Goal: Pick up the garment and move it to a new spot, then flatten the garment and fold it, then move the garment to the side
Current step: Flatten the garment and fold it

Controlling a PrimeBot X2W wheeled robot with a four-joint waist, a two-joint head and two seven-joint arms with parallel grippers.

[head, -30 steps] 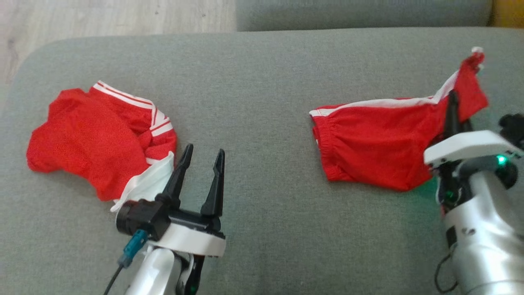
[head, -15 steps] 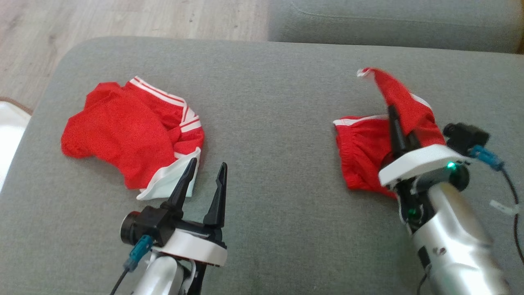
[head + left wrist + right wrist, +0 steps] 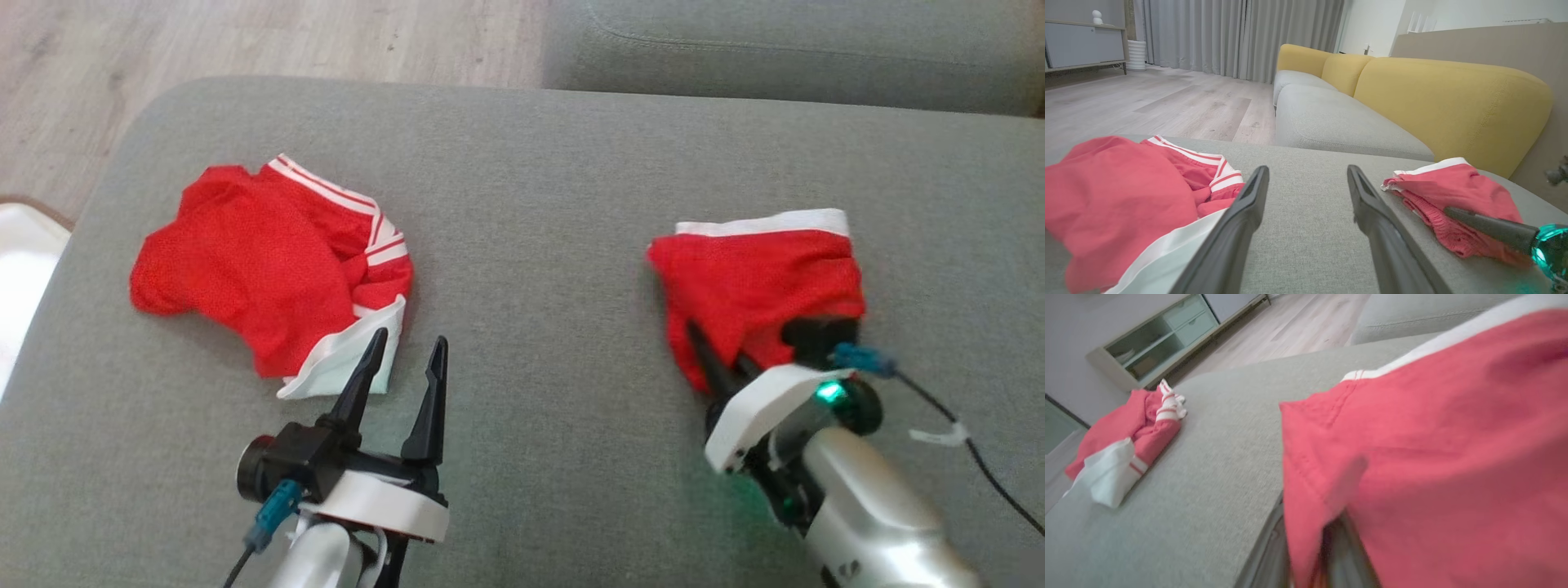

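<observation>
The garment (image 3: 759,278), red shorts with a white stripe, lies doubled over on the right of the grey cushion (image 3: 555,204). My right gripper (image 3: 714,343) sits at its near left corner, fingers close together with red cloth between them. In the right wrist view the garment (image 3: 1433,437) drapes over my blurred fingers. From the left wrist view the garment (image 3: 1457,192) is on the right, with one of the right gripper's fingers (image 3: 1486,226) lying on it. My left gripper (image 3: 404,351) stands open and empty above the cushion, its jaws wide apart in its own view (image 3: 1306,175).
A second red piece of clothing (image 3: 253,278) with white stripes lies crumpled on the cushion's left, just beyond my left gripper. Wooden floor (image 3: 245,41) lies past the cushion's far left edge. Another grey cushion (image 3: 775,49) adjoins at the back, with a yellow backrest (image 3: 1453,94) behind it.
The head camera has shifted. My right gripper swung the garment's raised end over and down toward me, so the garment lies folded on itself. The left gripper stayed open.
</observation>
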